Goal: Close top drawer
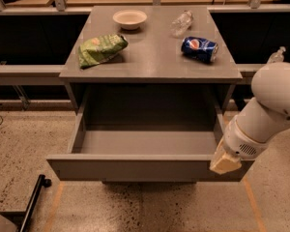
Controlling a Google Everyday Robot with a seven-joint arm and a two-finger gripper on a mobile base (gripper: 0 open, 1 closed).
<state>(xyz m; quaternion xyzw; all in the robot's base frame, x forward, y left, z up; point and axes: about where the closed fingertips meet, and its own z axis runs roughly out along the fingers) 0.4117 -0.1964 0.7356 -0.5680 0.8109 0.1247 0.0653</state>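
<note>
The top drawer is a wide matte-grey drawer pulled far out of the cabinet, its shallow box empty and its flat front panel facing me. My gripper is at the end of the white arm, at the drawer's right front corner, level with the top edge of the front panel. Its pale tip lies over the panel's right end.
On the cabinet top lie a green chip bag, a white bowl, a clear plastic bottle and a blue soda can. A black stand leg lies on the speckled floor at the lower left.
</note>
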